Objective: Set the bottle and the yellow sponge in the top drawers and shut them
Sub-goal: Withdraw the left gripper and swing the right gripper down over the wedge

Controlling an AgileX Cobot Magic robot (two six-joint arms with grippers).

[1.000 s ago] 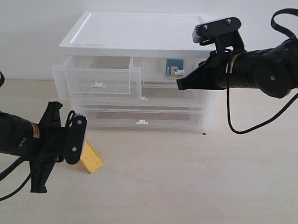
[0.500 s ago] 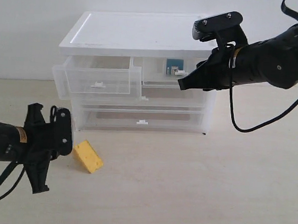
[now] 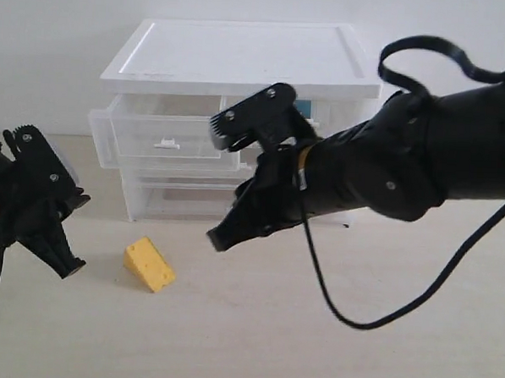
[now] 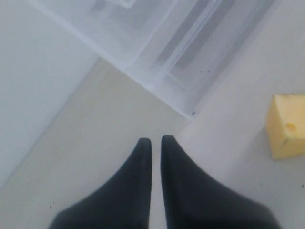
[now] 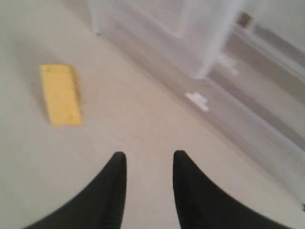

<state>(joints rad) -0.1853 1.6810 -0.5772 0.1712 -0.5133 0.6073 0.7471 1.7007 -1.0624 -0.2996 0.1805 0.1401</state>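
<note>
The yellow sponge [image 3: 149, 264] lies on the table in front of the cabinet's left corner, also seen in the left wrist view [image 4: 286, 126] and the right wrist view [image 5: 60, 94]. My right gripper [image 3: 218, 238] hangs open [image 5: 149, 155] above the table to the sponge's right, empty. My left gripper [image 3: 69, 268] is shut [image 4: 152, 140] and empty, left of the sponge and apart from it. The left top drawer [image 3: 166, 134] stands pulled out. A sliver of the bottle's teal label [image 3: 303, 107] shows in the right top drawer, mostly hidden by my right arm.
The white cabinet [image 3: 234, 57] stands against the back wall, its full-width drawers [image 3: 171, 200] pushed in. A white tab handle [image 5: 197, 99] shows near my right gripper. My right arm and its black cable [image 3: 331, 303] cover the cabinet's right half.
My right arm has swung from the right top drawer down and left, in front of the cabinet toward the sponge. My left gripper has drawn back to the left, away from the sponge.
</note>
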